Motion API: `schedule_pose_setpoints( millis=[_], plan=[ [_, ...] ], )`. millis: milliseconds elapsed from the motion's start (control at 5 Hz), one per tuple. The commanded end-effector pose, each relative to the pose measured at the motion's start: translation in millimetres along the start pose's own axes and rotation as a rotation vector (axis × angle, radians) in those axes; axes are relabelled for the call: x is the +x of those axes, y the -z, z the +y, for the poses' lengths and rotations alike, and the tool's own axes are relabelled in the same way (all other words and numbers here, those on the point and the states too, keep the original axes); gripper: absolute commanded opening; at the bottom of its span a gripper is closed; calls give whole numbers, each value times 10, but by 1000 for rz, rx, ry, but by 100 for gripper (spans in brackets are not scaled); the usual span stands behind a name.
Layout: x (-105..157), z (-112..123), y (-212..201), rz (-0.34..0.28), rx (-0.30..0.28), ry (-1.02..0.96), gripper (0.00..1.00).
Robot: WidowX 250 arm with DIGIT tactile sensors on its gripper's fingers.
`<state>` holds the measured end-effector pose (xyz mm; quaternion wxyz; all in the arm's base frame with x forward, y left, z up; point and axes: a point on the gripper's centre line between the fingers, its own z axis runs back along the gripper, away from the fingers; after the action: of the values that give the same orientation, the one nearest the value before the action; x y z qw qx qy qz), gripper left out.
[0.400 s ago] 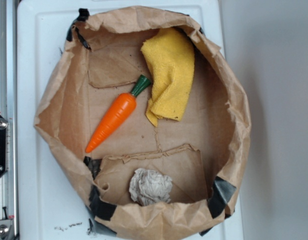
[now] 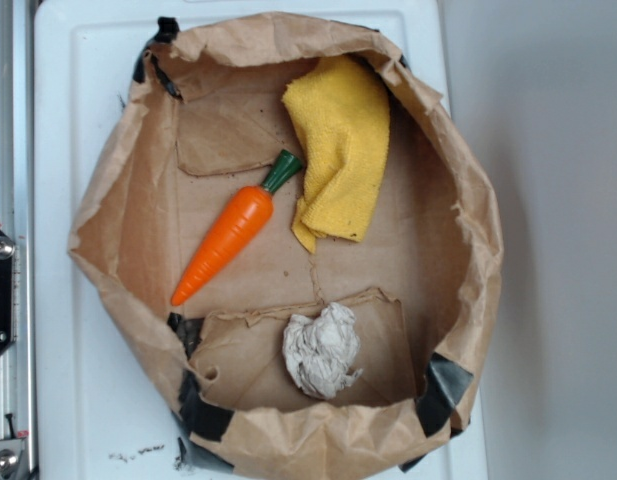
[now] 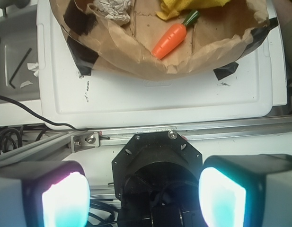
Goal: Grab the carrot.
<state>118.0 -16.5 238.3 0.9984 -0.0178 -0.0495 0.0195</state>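
Wrist view showed the jaws [image 3: 143, 198] spread wide and holding nothing, their two glowing pads at the bottom corners of the picture with only the dark motor housing between them. They hung well back from the work, outside the paper bag [image 3: 136, 61] altogether. The carrot [image 3: 170, 39] lay far ahead of the jaws, on the bag's floor just past its crumpled near rim, its pointed end toward the jaws and its green cap away from them, close against the yellow cloth [image 3: 183, 5]. The paper ball [image 3: 112, 9] sat ahead and off to the left. From overhead, no arm was in the picture at all.

From where I stood, the rim looked like the main hazard: a low, straight approach could snag the raised paper wall and drag the whole bag across the white desk [image 3: 160, 99], carrot with it. The carrot was glossy and tapered, so a pinch near the tip would likely squirt it out. Closing too near the cap risked gathering the cloth instead.
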Motion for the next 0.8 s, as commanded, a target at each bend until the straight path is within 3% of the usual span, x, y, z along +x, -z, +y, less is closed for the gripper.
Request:
schedule_pose_setpoints(
  millis=[0,200,400,600],
  plan=[
    [998,94,243,-189,-48,-130,100],
    [1221,299,410,-243,-63,-219,100],
    [945,561,592,-203,8,-386,100],
    [945,561,592,-203,8,-386,100]
  ],
)
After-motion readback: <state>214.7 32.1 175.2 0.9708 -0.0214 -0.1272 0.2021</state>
